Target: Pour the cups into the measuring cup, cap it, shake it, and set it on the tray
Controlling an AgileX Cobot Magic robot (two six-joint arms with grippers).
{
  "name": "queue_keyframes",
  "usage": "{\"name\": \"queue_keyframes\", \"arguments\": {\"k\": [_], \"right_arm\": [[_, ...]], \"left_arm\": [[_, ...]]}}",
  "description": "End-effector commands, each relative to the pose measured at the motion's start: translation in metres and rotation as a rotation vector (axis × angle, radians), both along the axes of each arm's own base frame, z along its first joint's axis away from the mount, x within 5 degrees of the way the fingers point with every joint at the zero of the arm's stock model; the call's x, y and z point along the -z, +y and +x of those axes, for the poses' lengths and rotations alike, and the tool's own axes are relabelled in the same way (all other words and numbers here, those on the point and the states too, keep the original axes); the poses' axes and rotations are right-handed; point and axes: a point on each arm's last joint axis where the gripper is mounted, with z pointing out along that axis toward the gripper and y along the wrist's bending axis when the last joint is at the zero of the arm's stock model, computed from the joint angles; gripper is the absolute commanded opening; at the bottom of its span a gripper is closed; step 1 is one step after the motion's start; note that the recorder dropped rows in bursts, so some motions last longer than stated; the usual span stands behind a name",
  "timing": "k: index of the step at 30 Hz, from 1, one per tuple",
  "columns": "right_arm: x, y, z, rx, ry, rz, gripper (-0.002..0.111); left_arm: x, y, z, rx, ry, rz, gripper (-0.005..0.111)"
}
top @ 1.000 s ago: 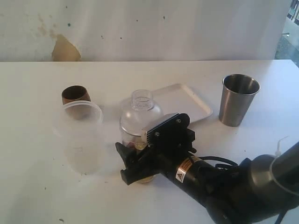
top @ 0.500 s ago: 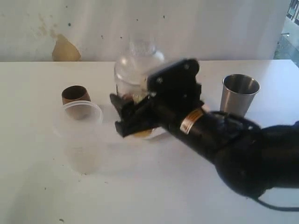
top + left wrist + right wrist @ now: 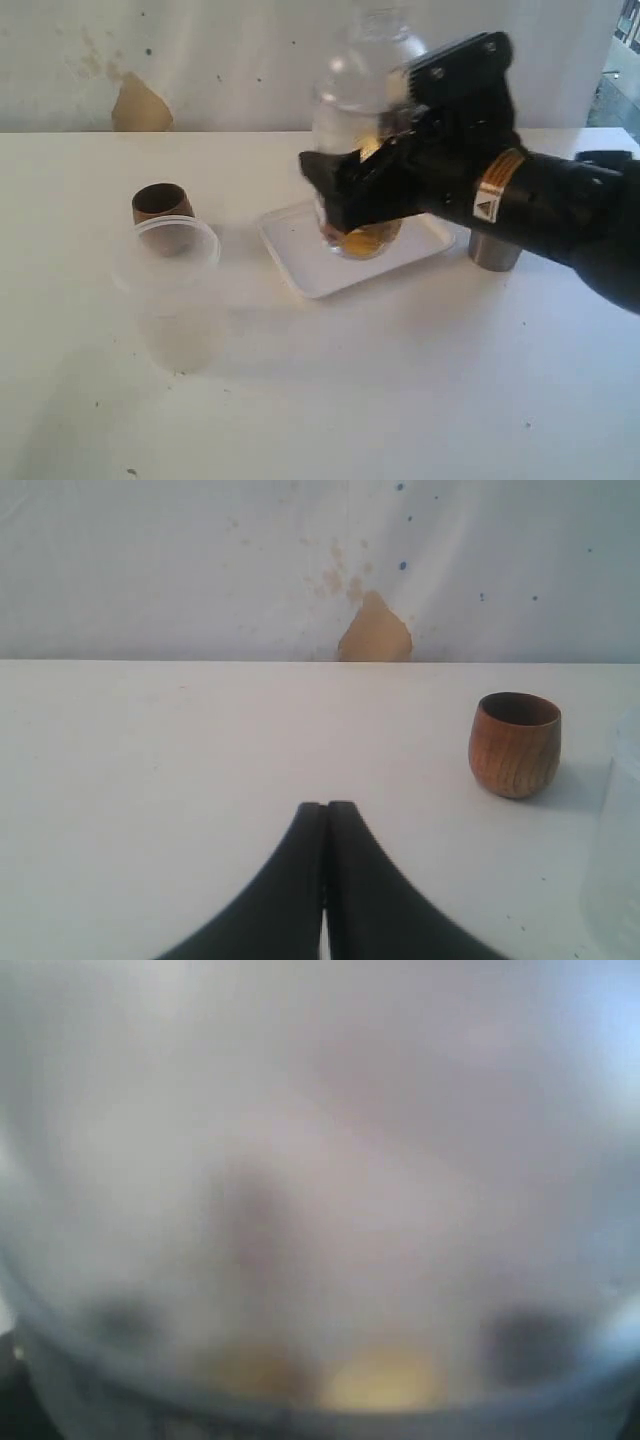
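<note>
Right gripper (image 3: 345, 195): the black jaws are standing wide and clamping the sides of the measuring cup (image 3: 350, 105), which is filling the gap between them. The cup is sitting upright in the grip, with a clear domed cap (image 3: 382, 35) on top and yellow-orange contents (image 3: 362, 240) lying at the bottom. It is showing some motion blur.

In the right wrist view the cup wall (image 3: 320, 1160) is filling the whole picture out of focus, and only a yellow smear (image 3: 375, 1385) is reading through it.

The cup's base is hanging over the middle of the white tray (image 3: 300, 265). I cannot tell whether it is touching the tray floor.

The steel tumbler (image 3: 490, 250) is standing just beside the tray on its right, mostly hidden behind the right arm.

The wooden cup (image 3: 160, 203) is standing upright on the table (image 3: 400, 400), well left of the tray. The frosted plastic cup (image 3: 178, 290) is standing directly in front of it, overlapping it in the exterior view.

Left gripper (image 3: 325, 880): the jaws are pressing fully together and gripping nothing. It is hovering well above bare table, with the wooden cup (image 3: 515, 745) ahead and off to one side, apart from the fingers.
</note>
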Motion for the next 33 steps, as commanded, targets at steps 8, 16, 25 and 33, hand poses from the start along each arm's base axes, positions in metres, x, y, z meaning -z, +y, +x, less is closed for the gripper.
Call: {"name": "queue_keyframes", "arguments": {"k": [8, 16, 25, 33], "right_arm": [[-0.01, -0.037, 0.034, 0.106, -0.003, 0.054, 0.0], [0.013, -0.038, 0.035, -0.019, 0.046, 0.166, 0.0], [0.016, -0.017, 0.027, -0.001, 0.084, 0.142, 0.0], [0.015, 0.0, 0.027, 0.004, 0.104, 0.116, 0.0]], "left_arm": [[0.001, 0.0, 0.0, 0.001, -0.003, -0.002, 0.0], [0.001, 0.0, 0.0, 0.001, -0.003, -0.002, 0.0], [0.001, 0.0, 0.0, 0.001, -0.003, -0.002, 0.0], [0.001, 0.0, 0.0, 0.001, -0.003, -0.002, 0.0]]}}
